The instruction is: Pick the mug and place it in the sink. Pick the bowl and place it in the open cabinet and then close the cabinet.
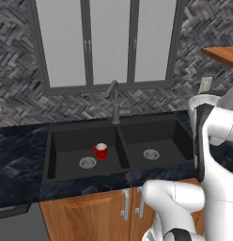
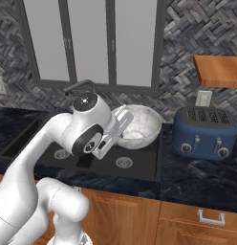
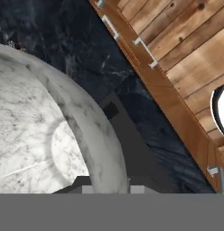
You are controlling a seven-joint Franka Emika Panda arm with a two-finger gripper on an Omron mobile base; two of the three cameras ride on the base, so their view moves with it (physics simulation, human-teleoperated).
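In your left base view the red mug (image 1: 101,151) stands upright in the left basin of the sink (image 1: 137,130), at frame centre. Your right base view adds a blue toaster (image 2: 204,131) on the worktop (image 2: 197,177). The pincer (image 2: 126,116) grips the bowl (image 2: 139,125) by its rim, lifted above the sink's right side.

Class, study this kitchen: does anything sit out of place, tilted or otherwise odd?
The bowl hangs tilted above the sink, gripped at its rim by the gripper, not resting on anything. The mug stands upright in the left basin; nothing looks spilled.
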